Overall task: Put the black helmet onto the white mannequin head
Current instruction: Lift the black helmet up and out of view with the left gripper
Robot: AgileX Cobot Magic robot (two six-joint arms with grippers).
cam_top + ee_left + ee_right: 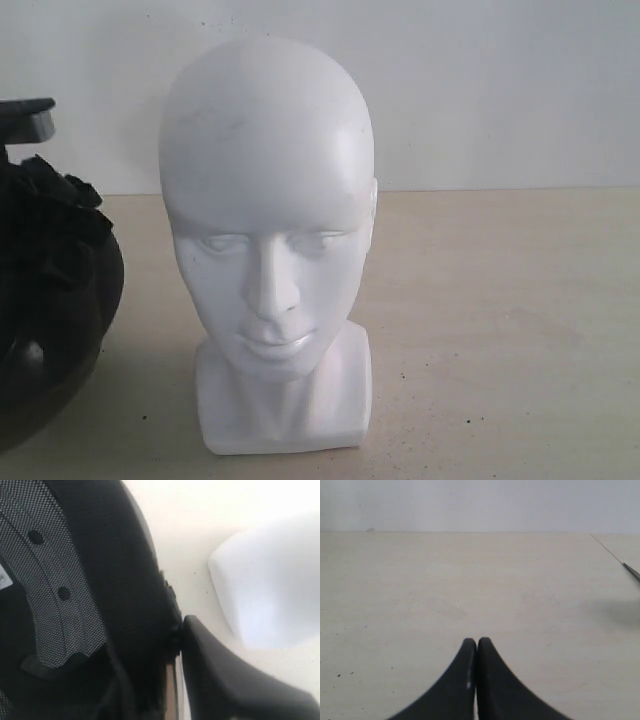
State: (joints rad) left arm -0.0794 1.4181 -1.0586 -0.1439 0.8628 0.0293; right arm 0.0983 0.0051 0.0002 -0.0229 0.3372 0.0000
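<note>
The white mannequin head (pixel 265 250) stands upright at the table's middle, face toward the camera. At the left edge sits the black helmet (pixel 50 300), opening turned up so its dark padding shows. In the left wrist view the helmet's rim and mesh lining (pixel 55 590) fill the left half of the frame. My left gripper (pixel 178 630) is shut on the rim: one black finger (pixel 225 680) presses the outside, the other is hidden inside. The mannequin head's base (pixel 270 595) lies just beyond that finger. My right gripper (pixel 477 642) is shut on nothing, low over bare table.
A black part of the left arm (pixel 28 118) sticks out above the helmet. The beige table (pixel 500 320) runs back to a pale wall. A thin dark line (pixel 630 571) crosses the table at the edge of the right wrist view.
</note>
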